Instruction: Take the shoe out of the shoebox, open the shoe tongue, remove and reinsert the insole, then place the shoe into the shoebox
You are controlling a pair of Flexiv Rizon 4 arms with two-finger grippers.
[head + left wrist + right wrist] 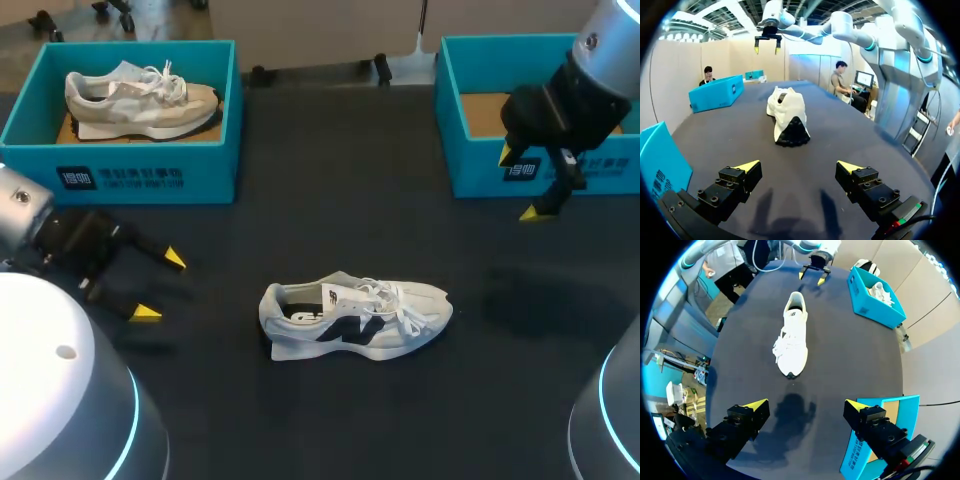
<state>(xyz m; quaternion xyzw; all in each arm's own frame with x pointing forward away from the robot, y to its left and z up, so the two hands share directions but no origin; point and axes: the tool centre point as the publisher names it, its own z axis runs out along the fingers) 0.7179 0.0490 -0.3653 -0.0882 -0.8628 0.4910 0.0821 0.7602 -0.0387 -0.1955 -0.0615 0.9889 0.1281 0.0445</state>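
In the head view, the shoe sits on the dark table near the middle, on its sole, heel toward the robot's left and toe toward its right. It is well clear of both boxes. The empty shoebox is at the far right. A 2nd shoebox at the far left holds a beige shoe. The left gripper hangs low near the heel with its 2 fingers spread apart and nothing between them. The right gripper is raised in front of the empty shoebox, likewise spread and empty.

In the left wrist view, the left gripper has its tips wide apart and the shoe ahead of it, heel first and not touched. The right gripper hangs beyond the shoe.

In the right wrist view, the right gripper is also parted, with the shoe ahead, toe nearest and laces up. The empty shoebox lies just beside and under it.

The shoe is out of its box, so the step in hand looks to be opening the tongue. That likely calls for 1 gripper to steady the heel while the other comes down onto the laces and lifts the tongue forward.
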